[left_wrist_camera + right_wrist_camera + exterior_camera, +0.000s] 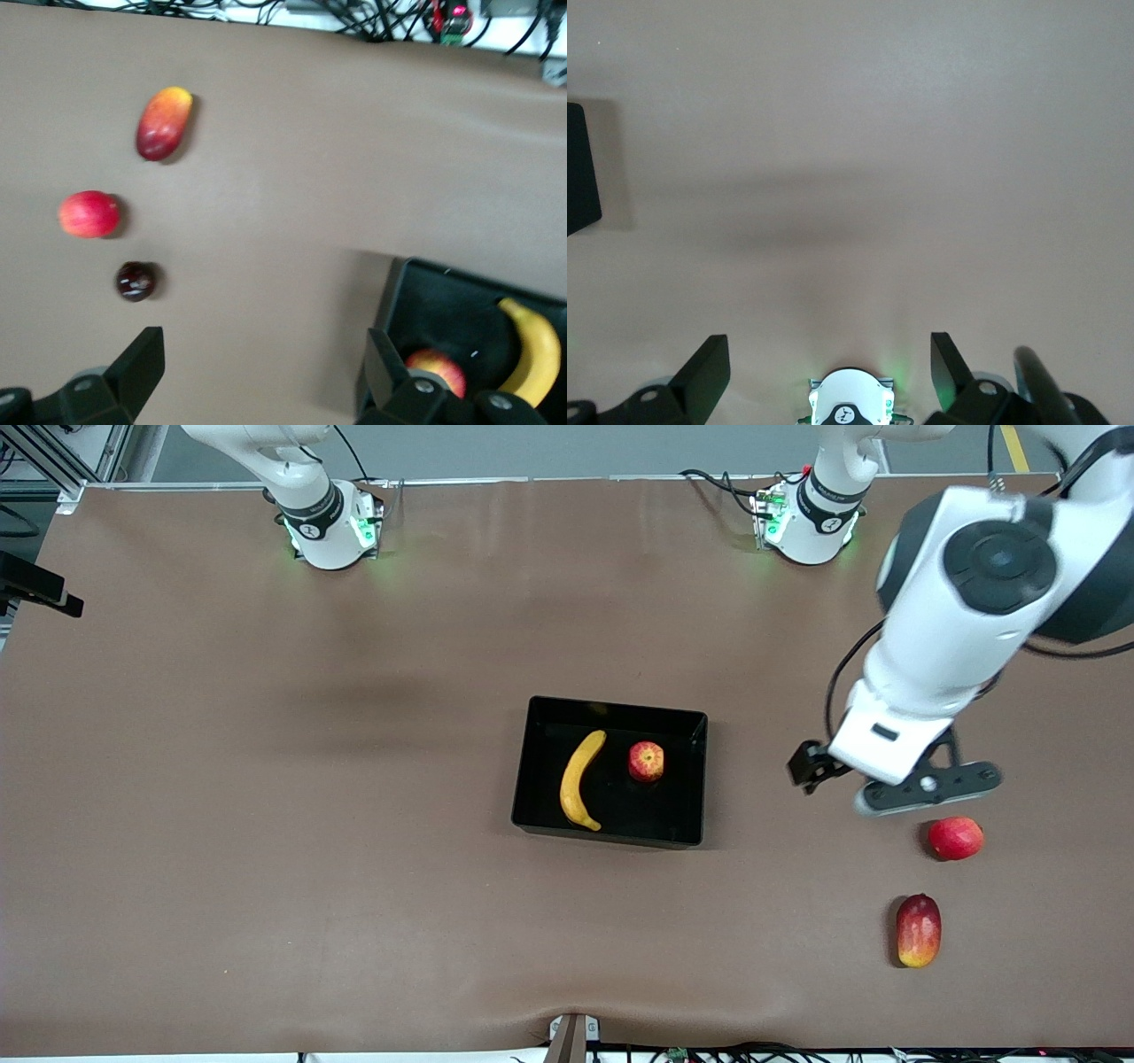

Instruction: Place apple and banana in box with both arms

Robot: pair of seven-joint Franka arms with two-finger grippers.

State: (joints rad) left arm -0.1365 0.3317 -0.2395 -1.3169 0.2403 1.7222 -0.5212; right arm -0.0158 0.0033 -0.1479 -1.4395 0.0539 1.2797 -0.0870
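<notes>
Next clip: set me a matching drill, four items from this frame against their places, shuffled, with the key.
Items:
1. banana
2. apple
3. mango
4. left gripper

Places:
A. on the table, nearest the front camera of all the fruit
B. in the box, toward the left arm's end
C. open, above bare table between the box and the loose fruit
D. in the box, toward the right arm's end

Pairs: 1-D, 2-B, 3-A, 4-C
</notes>
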